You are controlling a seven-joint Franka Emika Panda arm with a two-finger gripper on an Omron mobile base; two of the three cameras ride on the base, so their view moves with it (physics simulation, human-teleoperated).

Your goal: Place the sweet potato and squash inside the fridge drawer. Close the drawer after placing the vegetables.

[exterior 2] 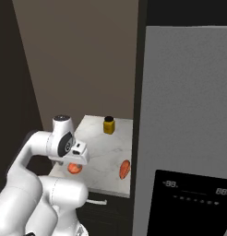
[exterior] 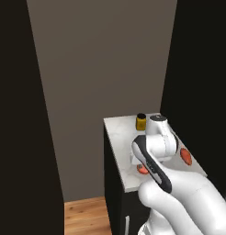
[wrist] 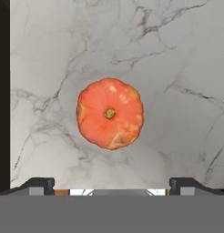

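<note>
The squash point(wrist: 109, 113), round, orange-red and with a small stem on top, sits on the white marble counter point(wrist: 177, 54). My gripper point(wrist: 112, 184) hangs just short of it, open, with its two dark fingertips spread wider than the squash and nothing between them. My arm partly covers the squash point(exterior: 142, 169) point(exterior 2: 74, 168) in both base views. The sweet potato point(exterior: 186, 157) point(exterior 2: 125, 169), long and orange, lies near the counter's right edge, apart from the squash. The fridge drawer is out of view.
A small yellow jar with a dark lid point(exterior: 141, 121) point(exterior 2: 108, 125) stands at the back of the counter point(exterior 2: 97, 138). A tall grey fridge door point(exterior 2: 189, 115) with a dark display panel rises to the right. Dark cabinet walls flank the counter, with wood floor point(exterior: 85, 215) at the left.
</note>
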